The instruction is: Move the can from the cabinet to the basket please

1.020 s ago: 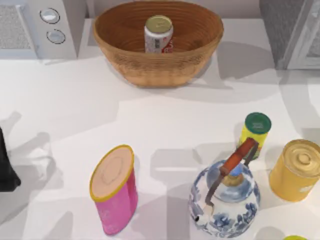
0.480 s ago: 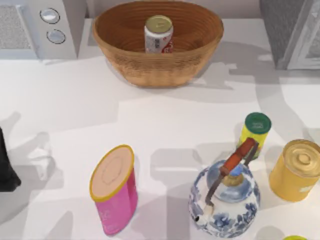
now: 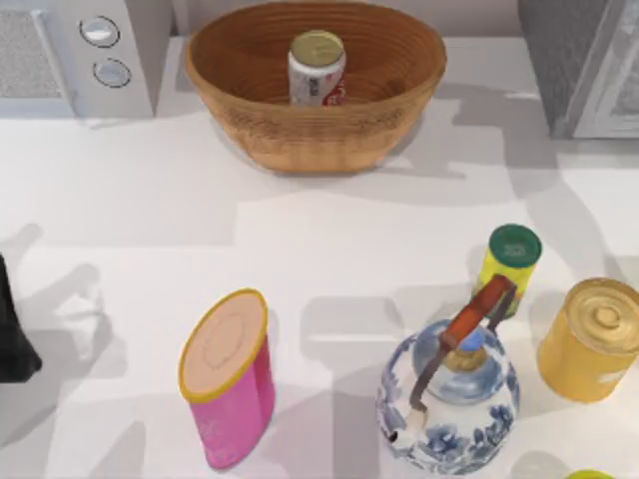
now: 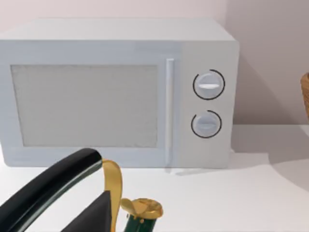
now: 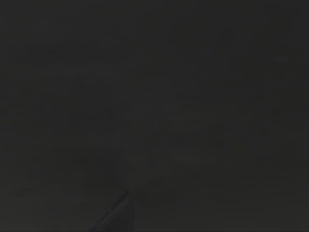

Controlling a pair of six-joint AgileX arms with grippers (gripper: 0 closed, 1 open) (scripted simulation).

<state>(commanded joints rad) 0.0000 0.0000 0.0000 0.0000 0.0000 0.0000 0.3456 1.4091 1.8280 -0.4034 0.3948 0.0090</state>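
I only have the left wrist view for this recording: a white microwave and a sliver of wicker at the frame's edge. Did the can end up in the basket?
Observer: Yes. In the top view the can stands upright inside the basket.
Operator: Where is the cabinet relative to that?
Observer: The cabinet sits at the top view's upper right corner, apart from the basket, with bare table between them.
Operator: Does the right wrist camera add anything?
Observer: No, that view is dark.
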